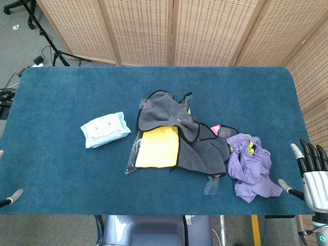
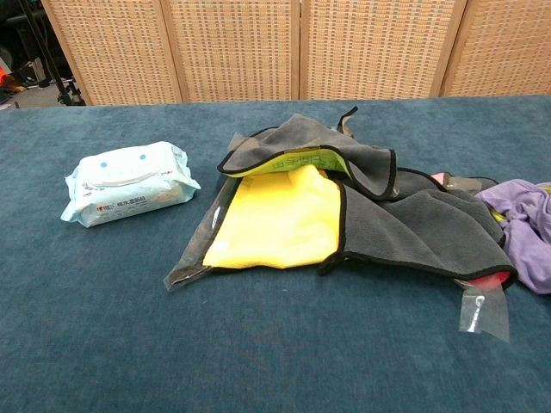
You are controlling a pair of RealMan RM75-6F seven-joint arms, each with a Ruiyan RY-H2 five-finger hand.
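Observation:
My right hand hovers at the table's right front edge, fingers straight and spread, thumb out, holding nothing. The crumpled purple cloth lies nearest it, just to its left. Only two fingertips of my left hand show at the left front edge, well apart, with nothing between them. A grey black-trimmed cloth lies mid-table, partly over a yellow cloth in a clear plastic bag. A light-blue wet-wipes pack sits to the left.
The table has a blue cover. Another clear plastic sleeve pokes out under the grey cloth's front. A bit of pink shows between grey and purple cloths. Wicker screens stand behind; tripod legs at back left.

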